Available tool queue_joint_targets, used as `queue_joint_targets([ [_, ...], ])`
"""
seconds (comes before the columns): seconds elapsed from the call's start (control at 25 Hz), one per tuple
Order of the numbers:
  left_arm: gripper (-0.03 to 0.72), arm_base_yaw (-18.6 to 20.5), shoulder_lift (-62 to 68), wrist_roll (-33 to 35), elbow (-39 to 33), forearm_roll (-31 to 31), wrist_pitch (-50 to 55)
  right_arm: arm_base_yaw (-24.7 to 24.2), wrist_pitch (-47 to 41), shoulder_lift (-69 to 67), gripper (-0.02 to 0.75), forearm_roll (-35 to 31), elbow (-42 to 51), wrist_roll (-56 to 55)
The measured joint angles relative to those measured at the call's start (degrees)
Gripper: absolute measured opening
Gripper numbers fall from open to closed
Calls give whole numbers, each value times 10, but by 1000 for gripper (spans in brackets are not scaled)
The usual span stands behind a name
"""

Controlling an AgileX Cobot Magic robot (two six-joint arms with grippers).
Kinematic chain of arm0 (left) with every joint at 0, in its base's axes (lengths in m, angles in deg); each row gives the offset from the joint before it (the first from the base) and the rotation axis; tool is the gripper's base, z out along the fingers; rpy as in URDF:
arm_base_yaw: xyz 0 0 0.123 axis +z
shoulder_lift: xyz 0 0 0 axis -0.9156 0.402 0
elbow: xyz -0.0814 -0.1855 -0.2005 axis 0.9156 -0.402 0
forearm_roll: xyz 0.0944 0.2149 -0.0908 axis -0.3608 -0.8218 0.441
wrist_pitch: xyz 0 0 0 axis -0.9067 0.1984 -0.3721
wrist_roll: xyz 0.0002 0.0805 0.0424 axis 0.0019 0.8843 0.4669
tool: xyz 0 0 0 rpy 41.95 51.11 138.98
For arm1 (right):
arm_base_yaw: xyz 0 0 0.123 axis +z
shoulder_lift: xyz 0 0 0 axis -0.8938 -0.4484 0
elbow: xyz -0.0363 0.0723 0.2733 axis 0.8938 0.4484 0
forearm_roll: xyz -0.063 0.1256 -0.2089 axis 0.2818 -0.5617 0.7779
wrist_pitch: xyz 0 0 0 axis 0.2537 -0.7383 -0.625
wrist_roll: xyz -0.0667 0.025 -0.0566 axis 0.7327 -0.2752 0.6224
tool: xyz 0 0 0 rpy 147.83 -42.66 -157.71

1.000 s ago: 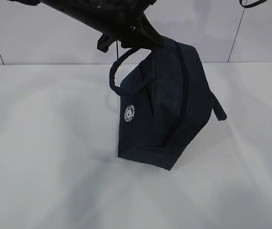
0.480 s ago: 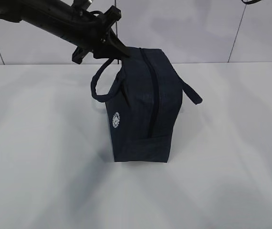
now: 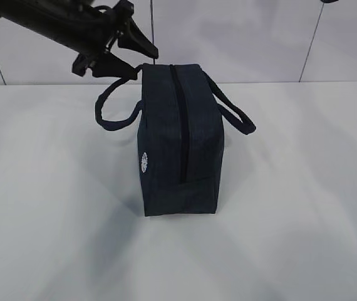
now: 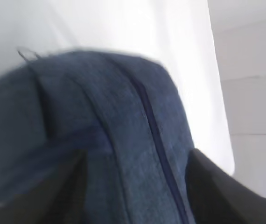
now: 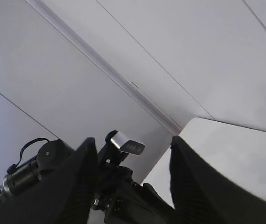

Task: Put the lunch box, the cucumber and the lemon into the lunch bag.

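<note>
The bag (image 3: 180,141) stands upright on the white table (image 3: 47,207), near its middle, narrow end toward the exterior camera. Its zipper (image 3: 178,125) runs as a dark line over the top and down the facing end, and looks closed. One handle (image 3: 113,113) loops out to the left, the other (image 3: 235,113) to the right, and a white logo (image 3: 144,163) shows edge-on on the left side.

The left gripper (image 3: 138,61) sits at the bag's upper left corner with its jaws spread; the upper fingertip (image 3: 146,50) stands above the corner and the lower one ends right at the fabric where the left handle joins. In the left wrist view the two dark fingers flank the bag top and nothing is pinched. The right gripper (image 5: 130,182) points up at the wall, well away from the bag, its jaws apart and empty.

Risks from here, as a judgement: the tall, narrow bag could tip if a finger snags the left loop or nudges the corner as the arm moves. With the zipper shut, nothing can go in until it is opened.

The box, cucumber and lemon appear in no view, so whether they are inside the bag or off-frame cannot be told. The zipper pull is not visible. The left wrist view is blurred, and the right arm is outside the exterior view.
</note>
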Motion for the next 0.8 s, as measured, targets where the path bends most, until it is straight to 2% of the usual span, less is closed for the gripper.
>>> queue_joint_targets([
  [0.08,480,10,-25,4,0,-27,-10,0,1,0,388,13,-27,-29],
  [0.2,481,20,-74,6,0,-92,-27,0,35,0,388,76,-100,-102],
  [0.32,481,21,-128,7,0,-157,-29,-1,76,0,387,200,-208,-218],
  [0.4,481,21,-169,8,0,-190,-28,-2,81,0,387,319,-301,-294],
  [0.56,473,21,-232,8,0,-245,-26,-3,20,1,387,555,-485,-431],
  [0.68,471,20,-275,9,1,-299,-19,-3,-30,28,386,664,-526,-471],
  [0.8,471,14,-312,9,1,-342,-6,-1,-45,68,370,719,-528,-479],
])
